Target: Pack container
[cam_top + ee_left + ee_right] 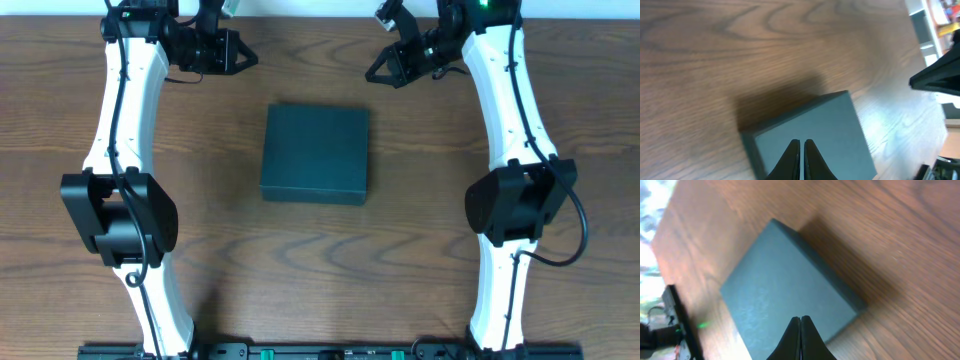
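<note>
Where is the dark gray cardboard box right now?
In the overhead view, the closed dark charcoal cardboard box sits flat in the middle of the brown wooden table, between the left arm and the right arm.

obstacle: container [315,154], lid down, mid-table | free: bare table [320,270] on every side, widest toward 6 o'clock | 10 o'clock: left gripper [248,57], well apart (fingers pressed together) | 2 o'clock: right gripper [374,74], likewise | 9 and 3 o'clock: left arm [125,120], right arm [510,110] wall the lanes
</note>
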Controlling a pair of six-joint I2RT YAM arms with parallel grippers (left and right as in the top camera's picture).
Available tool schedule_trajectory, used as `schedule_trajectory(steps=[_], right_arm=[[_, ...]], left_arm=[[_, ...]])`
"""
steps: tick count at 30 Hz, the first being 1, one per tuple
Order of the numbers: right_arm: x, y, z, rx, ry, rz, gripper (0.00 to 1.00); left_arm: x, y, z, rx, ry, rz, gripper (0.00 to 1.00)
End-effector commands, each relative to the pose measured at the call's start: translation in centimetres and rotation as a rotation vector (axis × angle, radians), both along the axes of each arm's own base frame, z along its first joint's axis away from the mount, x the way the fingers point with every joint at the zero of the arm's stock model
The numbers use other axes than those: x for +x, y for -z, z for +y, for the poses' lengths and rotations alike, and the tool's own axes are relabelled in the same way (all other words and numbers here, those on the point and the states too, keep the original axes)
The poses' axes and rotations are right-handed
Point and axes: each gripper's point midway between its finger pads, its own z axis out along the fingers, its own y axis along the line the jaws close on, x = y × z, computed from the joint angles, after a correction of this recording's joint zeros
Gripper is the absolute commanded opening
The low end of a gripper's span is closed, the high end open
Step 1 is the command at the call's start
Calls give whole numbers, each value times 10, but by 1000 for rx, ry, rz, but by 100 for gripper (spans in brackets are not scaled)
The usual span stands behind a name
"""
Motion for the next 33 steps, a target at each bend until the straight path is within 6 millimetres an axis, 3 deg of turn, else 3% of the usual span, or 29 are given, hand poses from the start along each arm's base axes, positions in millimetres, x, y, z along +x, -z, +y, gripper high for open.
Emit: schedule_trajectory(steps=[1,7,11,15,19,23,28,30,33], right_arm=[[9,-4,-22,-85,118,-2,1],[42,3,-77,-205,360,-26,1],[55,-2,-93,-195,397,-69,1],[47,0,-99,-203,403,-31,1],[24,-9,-96,-202,383,26,1],[-7,-37,-97,-227,349,25,2],[-70,-94,-90,-262,321,1,1],[-99,-119,-83,-275,300,-35,2],[-133,-151,-74,-272,274,-129,2]], left_arm=[[3,-3,13,80,-56,-7,6],[7,16,45,186,-329,142,6],[4,16,48,193,-369,172,6],[-10,8,49,202,-365,196,6],[-40,-8,53,278,-354,214,6],[-79,-32,40,422,-272,172,6],[-153,-73,0,544,-106,98,6],[-181,-96,-8,552,-75,25,6],[-219,-119,-2,535,-73,-56,6]])
